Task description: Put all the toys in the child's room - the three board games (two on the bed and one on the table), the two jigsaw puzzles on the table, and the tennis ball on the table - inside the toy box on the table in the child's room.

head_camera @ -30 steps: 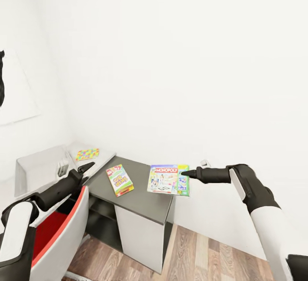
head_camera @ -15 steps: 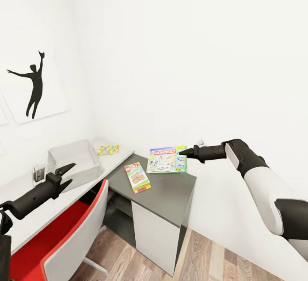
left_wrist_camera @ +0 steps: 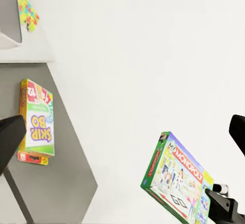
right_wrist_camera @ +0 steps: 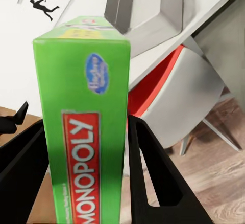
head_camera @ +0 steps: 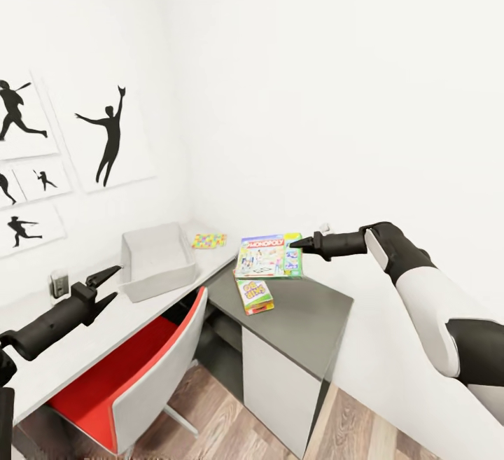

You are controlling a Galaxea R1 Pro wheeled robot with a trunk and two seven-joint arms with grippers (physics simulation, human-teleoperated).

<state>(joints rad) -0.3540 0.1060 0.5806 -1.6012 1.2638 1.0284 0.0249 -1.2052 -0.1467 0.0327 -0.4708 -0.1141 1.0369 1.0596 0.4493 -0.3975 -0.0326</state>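
**Monopoly box carried toward the bin**

Since the earlier frames the head camera has swung left, so the wall silhouettes and the whole toy box (head_camera: pixel 157 261) now show; the right gripper (head_camera: pixel 295 242) keeps its clamp on the Monopoly box (head_camera: pixel 269 255), which has come nearer the grey bin while the left arm has dropped back.

Both right fingers (right_wrist_camera: pixel 153 173) press the green Monopoly box (right_wrist_camera: pixel 87 121) by its narrow edge, one on each broad face, so the box juts out ahead of the fingertips, roughly level and tilted a little. The toy box lies ahead of and below the gripped box, past the corner where the dark cabinet (head_camera: pixel 301 313) meets the pale table (head_camera: pixel 112 320). The SKIP-BO box (head_camera: pixel 255 295) lies on the cabinet just under the carried box. One jigsaw puzzle (head_camera: pixel 209 240) rests on the table just beyond the bin.

The left gripper (head_camera: pixel 105 285) hangs over the table with its two fingers spread apart and nothing between them, short of the bin's near wall.

To do this step well, I judge the carry should continue until the whole box is over the bin's open floor, clear of its sloping walls, then lower before letting go; an edge grip on a wide flat box may let it swing or slip.
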